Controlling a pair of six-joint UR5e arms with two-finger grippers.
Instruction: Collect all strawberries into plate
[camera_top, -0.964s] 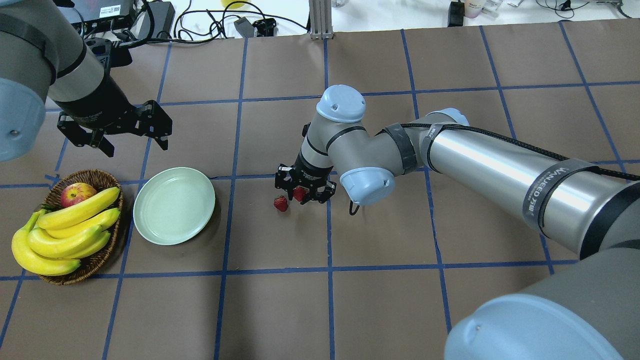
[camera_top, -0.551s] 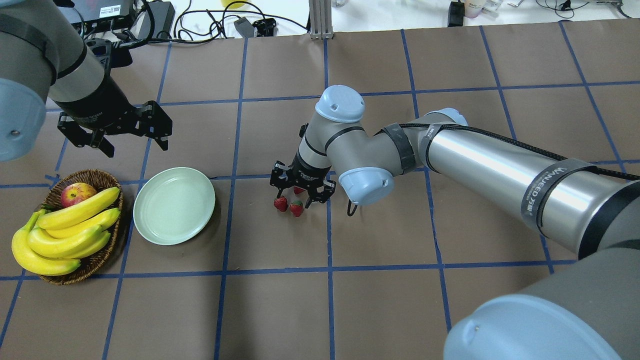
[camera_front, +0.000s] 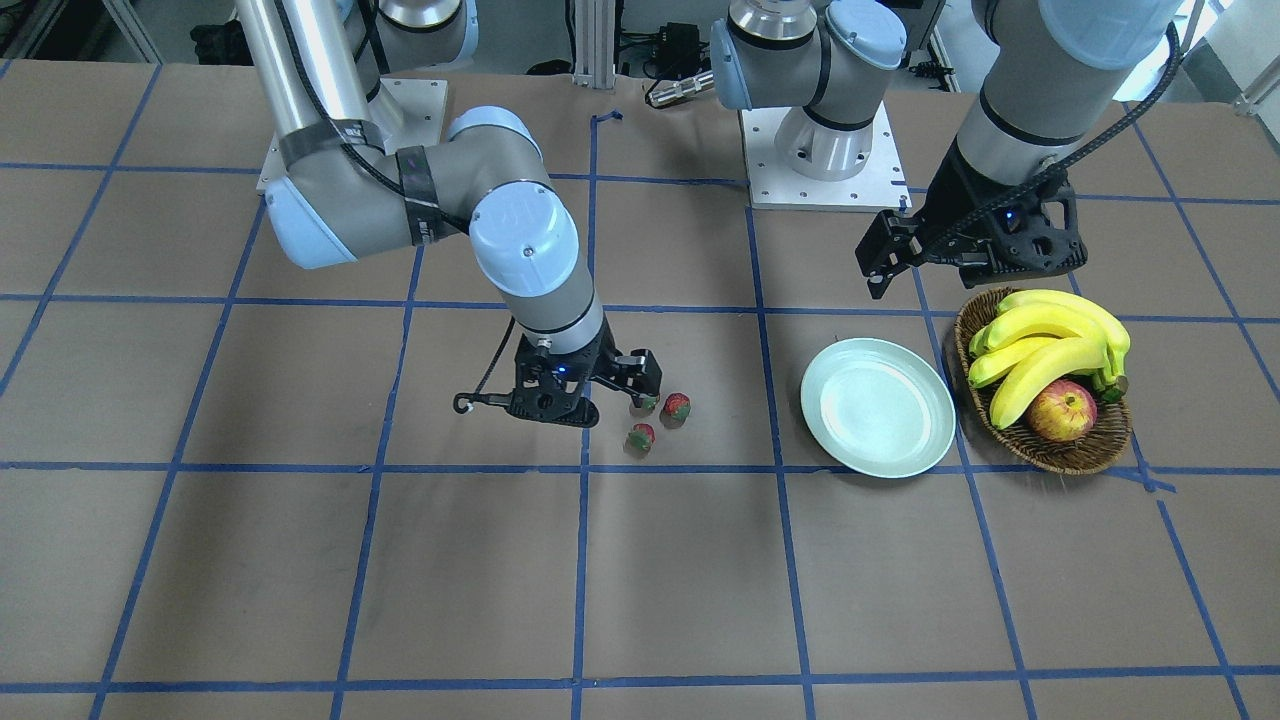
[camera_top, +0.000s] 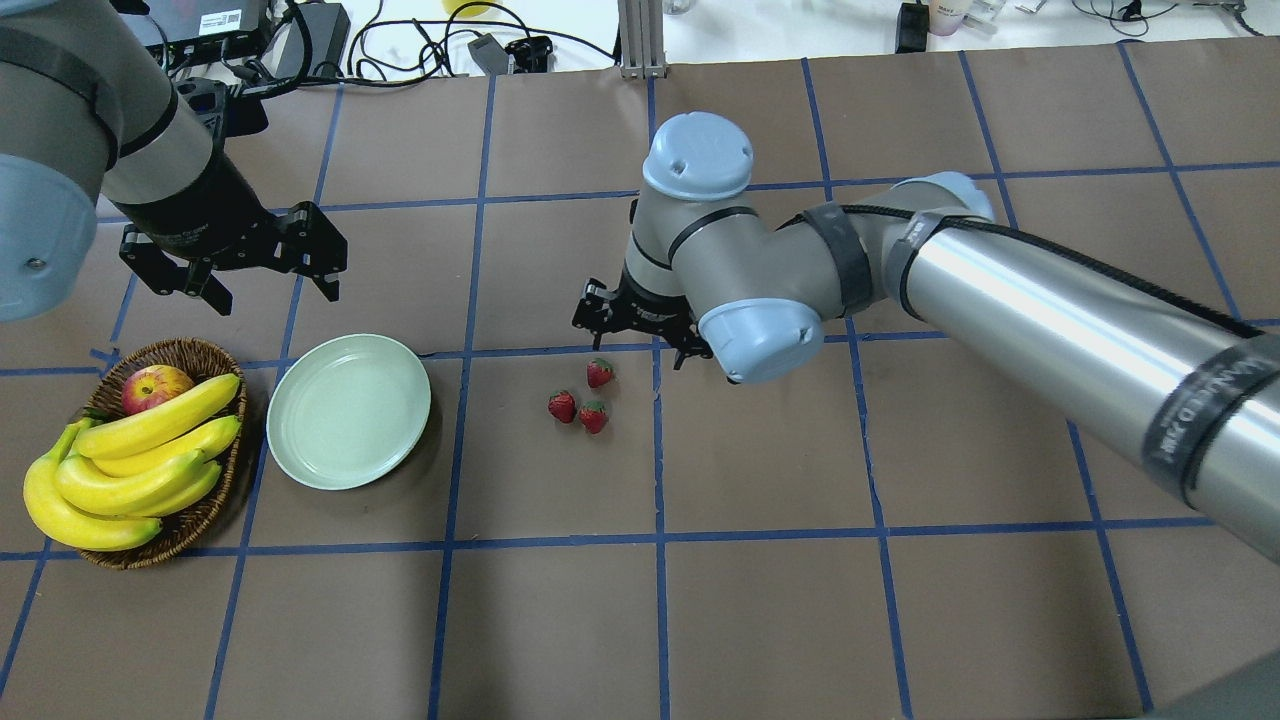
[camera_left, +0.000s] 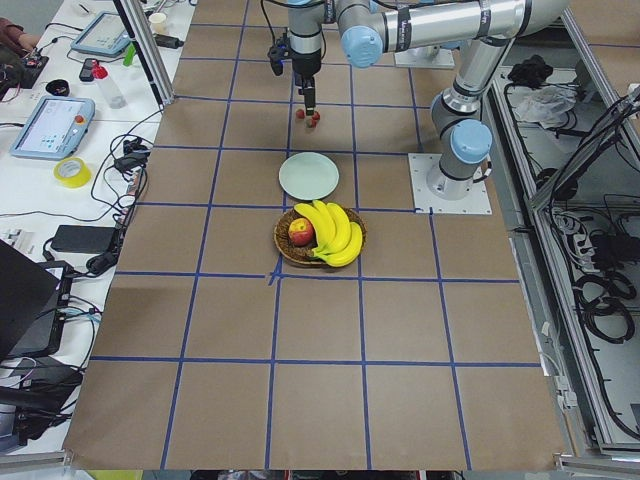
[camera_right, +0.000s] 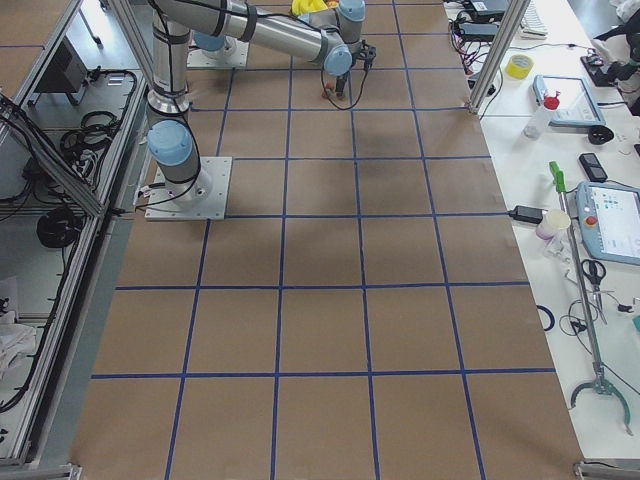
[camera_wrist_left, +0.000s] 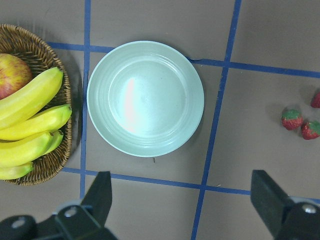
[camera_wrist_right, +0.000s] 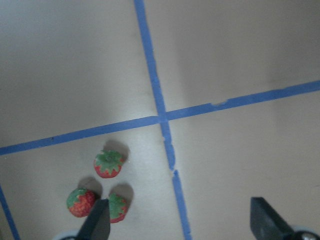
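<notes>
Beside a tape crossing (camera_top: 657, 348) on the surface (camera_top: 760, 450), well apart from the plate (camera_top: 348, 411), three strawberries (camera_top: 594, 417) were found clustered. They were judged light, small and prone to rolling; a pinch across the red body of an outer one was advised. Fingers of the right gripper (camera_top: 632, 338) were held apart, empty, raised just beside them; those of the left gripper (camera_top: 272, 292) were likewise apart near the plate, judged the likeliest obstruction. A basket (camera_top: 200, 350) of bananas (camera_top: 150, 440) was noted beside it.
</notes>
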